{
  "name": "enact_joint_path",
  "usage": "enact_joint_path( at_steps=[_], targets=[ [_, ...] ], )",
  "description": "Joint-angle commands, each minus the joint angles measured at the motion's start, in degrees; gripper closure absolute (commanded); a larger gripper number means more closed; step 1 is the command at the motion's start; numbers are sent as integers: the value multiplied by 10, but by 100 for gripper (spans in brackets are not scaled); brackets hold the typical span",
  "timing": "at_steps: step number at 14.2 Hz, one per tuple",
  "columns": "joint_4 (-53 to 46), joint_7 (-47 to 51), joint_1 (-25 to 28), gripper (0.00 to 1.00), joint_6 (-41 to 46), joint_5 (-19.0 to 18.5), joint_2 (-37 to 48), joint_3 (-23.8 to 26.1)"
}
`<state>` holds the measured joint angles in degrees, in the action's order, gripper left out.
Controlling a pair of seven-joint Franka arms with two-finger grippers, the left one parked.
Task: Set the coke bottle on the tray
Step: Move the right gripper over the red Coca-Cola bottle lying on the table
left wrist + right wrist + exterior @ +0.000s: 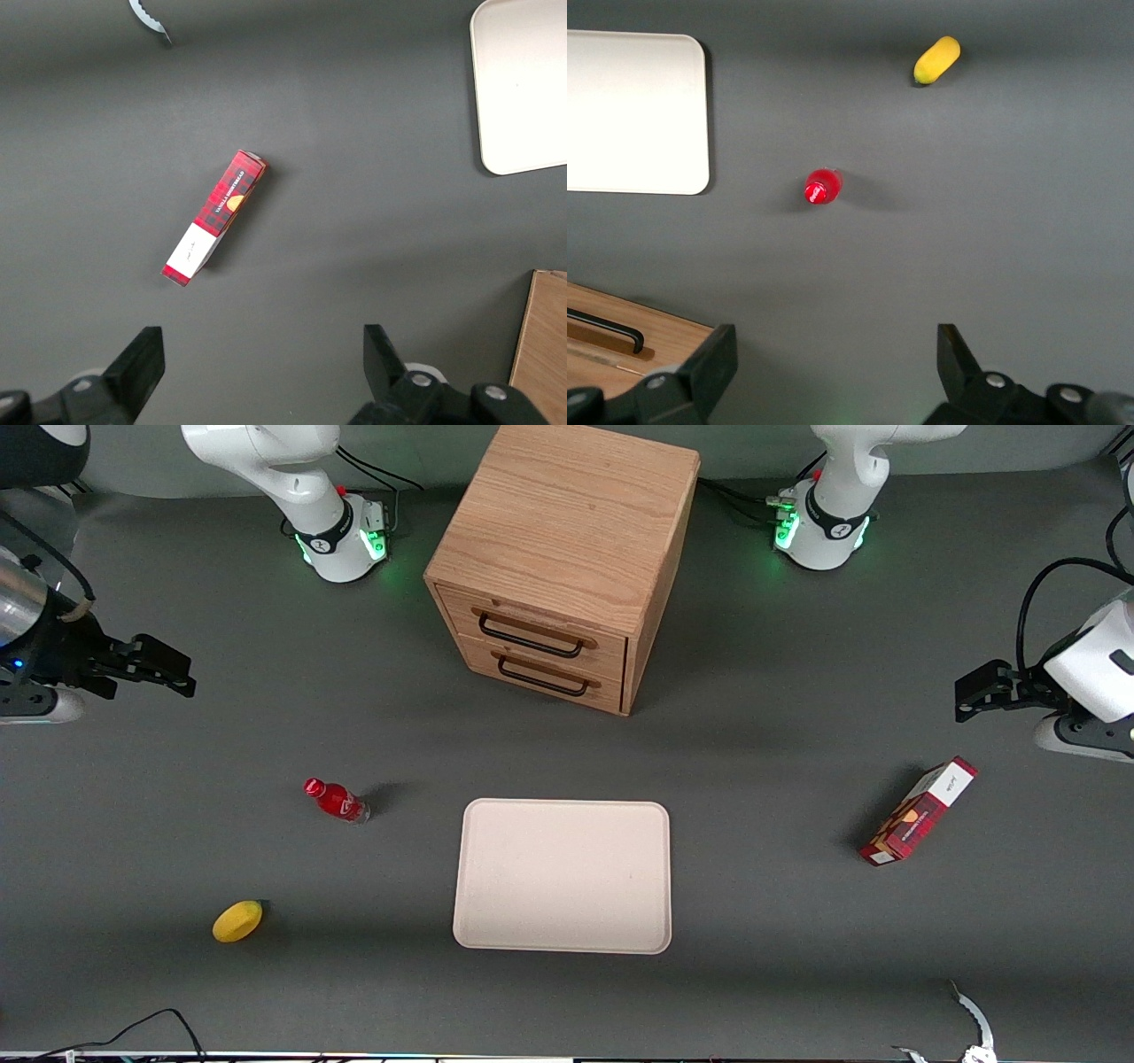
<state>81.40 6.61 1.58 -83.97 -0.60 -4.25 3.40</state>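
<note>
The coke bottle (337, 801) is a small red bottle with a red cap, standing upright on the dark table; the right wrist view looks down on its cap (822, 187). The cream-white tray (563, 875) lies flat beside it, toward the parked arm's end, with nothing on it; its corner (633, 111) shows in the right wrist view. My right gripper (182, 675) hangs well above the table at the working arm's end, farther from the front camera than the bottle and apart from it. Its fingers are open (835, 341) with nothing between them.
A yellow lemon (237, 920) lies nearer the front camera than the bottle. A wooden two-drawer cabinet (558, 558) stands farther from the camera than the tray. A red carton (919, 811) lies toward the parked arm's end.
</note>
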Motion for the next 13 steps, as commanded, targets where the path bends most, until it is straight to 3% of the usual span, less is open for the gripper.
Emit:
enact_joint_path(
  at_steps=[1,13],
  targets=[
    [21,-3,-10,0,-7,20,27,-3],
    [-26,4,-14,0,4,24,7,-1]
  ],
)
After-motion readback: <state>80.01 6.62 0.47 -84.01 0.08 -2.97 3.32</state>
